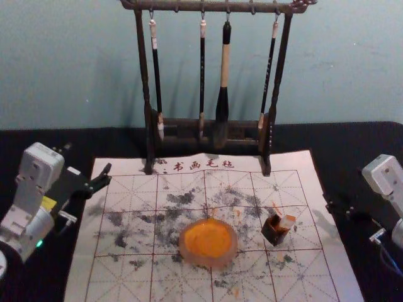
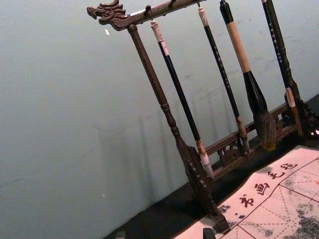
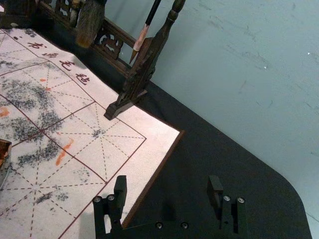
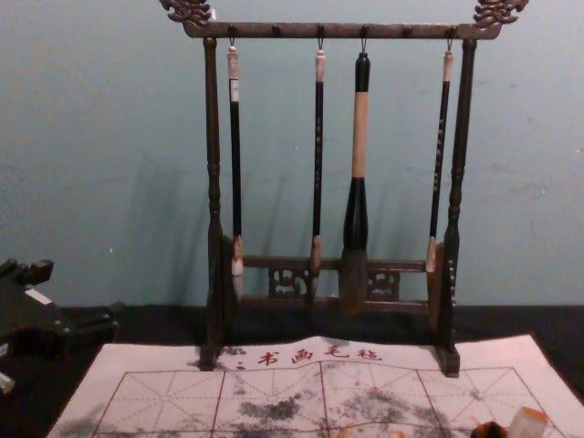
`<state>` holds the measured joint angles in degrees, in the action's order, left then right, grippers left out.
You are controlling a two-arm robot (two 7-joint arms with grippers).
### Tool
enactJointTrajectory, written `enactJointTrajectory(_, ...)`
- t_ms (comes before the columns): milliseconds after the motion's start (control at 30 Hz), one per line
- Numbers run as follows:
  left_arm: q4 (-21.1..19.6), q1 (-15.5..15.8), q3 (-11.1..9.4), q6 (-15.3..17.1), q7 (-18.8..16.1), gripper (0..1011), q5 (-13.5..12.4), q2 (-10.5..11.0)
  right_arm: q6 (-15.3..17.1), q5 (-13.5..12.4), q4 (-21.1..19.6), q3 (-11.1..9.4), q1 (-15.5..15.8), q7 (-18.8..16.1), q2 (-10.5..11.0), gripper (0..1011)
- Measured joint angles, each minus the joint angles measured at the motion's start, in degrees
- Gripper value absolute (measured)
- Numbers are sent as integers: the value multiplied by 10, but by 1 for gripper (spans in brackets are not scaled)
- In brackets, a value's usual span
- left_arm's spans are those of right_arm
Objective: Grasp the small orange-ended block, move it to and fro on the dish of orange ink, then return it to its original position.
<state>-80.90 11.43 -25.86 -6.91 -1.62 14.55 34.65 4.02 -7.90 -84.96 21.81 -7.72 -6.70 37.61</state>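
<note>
"Orange-ended block [image 1: 287, 222], where do you have it?"

"On the gridded mat [image 1: 119, 277], to the right of the ink dish [image 1: 182, 250] in my head view. It's up against or inside a small dark container [image 1: 272, 233]; I can't tell which from here. My chest view catches its orange end tilted up at the lower right."

"And your right hand?"

"My right gripper [image 1: 337, 206] is out by the mat's right edge, well apart from the block. On its own wrist feed, the right gripper [image 3: 167, 183] has its two fingers spread wide, with nothing between them."

"Left one?"

"I've got the left gripper [image 1: 88, 160] off the mat's far left corner. Its fingers stand apart too, holding nothing."

"What about the ink?"

"Orange ink [image 1: 208, 238] covers the inside of the dish, near the middle of the mat. Orange smears and dark blotches mark the mat around it, and behind all that I see the brush rack [image 1: 144, 75], four brushes hanging from its top bar."
</note>
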Motion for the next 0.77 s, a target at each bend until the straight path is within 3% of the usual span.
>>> enactJointTrajectory(767,0,0,0,0,0,1001,0,0,0,-1,0,0,0,-1,0,1003)
